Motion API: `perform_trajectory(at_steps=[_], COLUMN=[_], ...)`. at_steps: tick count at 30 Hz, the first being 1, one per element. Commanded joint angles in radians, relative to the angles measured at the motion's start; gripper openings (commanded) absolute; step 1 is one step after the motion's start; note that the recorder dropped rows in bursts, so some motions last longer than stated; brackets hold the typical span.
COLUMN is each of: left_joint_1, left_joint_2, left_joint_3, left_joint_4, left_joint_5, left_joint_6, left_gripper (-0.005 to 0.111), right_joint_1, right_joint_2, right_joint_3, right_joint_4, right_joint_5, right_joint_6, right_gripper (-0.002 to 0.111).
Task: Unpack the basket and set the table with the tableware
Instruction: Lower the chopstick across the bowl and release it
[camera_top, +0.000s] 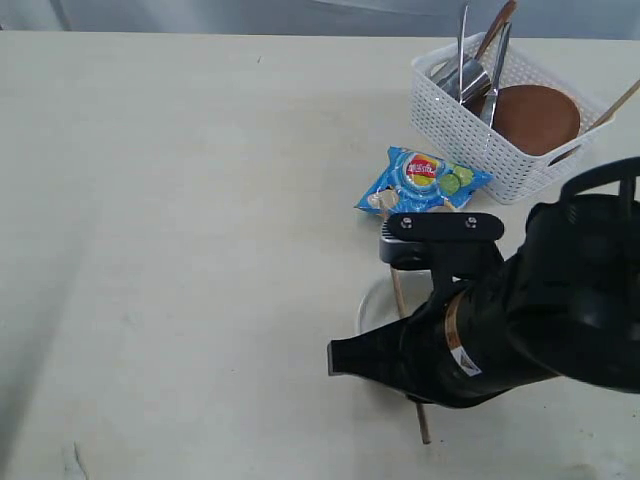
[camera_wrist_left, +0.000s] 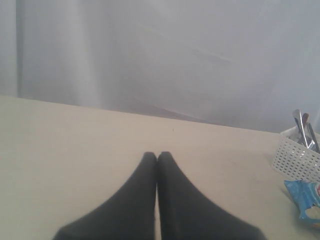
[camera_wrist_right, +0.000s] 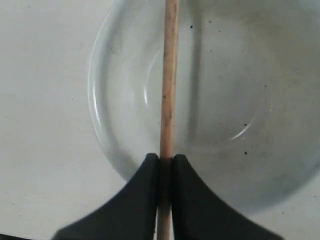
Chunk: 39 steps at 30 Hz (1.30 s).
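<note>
My right gripper (camera_wrist_right: 166, 159) is shut on a wooden chopstick (camera_wrist_right: 169, 75) that lies across the white bowl (camera_wrist_right: 225, 100). In the exterior view my right arm (camera_top: 520, 310) covers most of the bowl (camera_top: 372, 308); the chopstick (camera_top: 422, 425) pokes out below it. The white lattice basket (camera_top: 450, 120) stands at the back right. It holds the reddish-brown plate (camera_top: 535, 115), the steel cup (camera_top: 470, 80), upright steel cutlery (camera_top: 500, 60), the dark red spoon (camera_top: 497, 25) and another chopstick (camera_top: 615, 105). My left gripper (camera_wrist_left: 158, 155) is shut on nothing above the table (camera_wrist_left: 75, 140).
A blue snack bag (camera_top: 425, 182) lies on the tabletop between the basket and the bowl. The left wrist view catches the basket's corner (camera_wrist_left: 295, 157) and the bag (camera_wrist_left: 306, 197). A pale curtain hangs behind the table's far edge.
</note>
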Motion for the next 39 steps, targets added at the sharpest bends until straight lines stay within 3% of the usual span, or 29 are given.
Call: perform_trajectory(at_steps=[1, 33, 39], left_joint_1=[-0.003, -0.003, -0.003], left_joint_2=[-0.001, -0.001, -0.001], left_joint_3=[0.002, 0.002, 0.002], left_joint_4=[0.010, 0.010, 0.010], left_joint_5=[0.002, -0.001, 0.001], left_joint_6=[0.006, 0.006, 0.006], left_gripper=[0.000, 0.000, 0.000], right_joint_1=[0.003, 0.003, 0.003], right_joint_2=[0.000, 0.000, 0.000], right_joint_3=[0.010, 0.010, 0.010], right_joint_4=[-0.008, -0.011, -0.014], right_joint_5=[-0.015, 0.013, 0.015], right_joint_6=[0.005, 0.017, 0.017], right_gripper=[0.000, 0.001, 0.026])
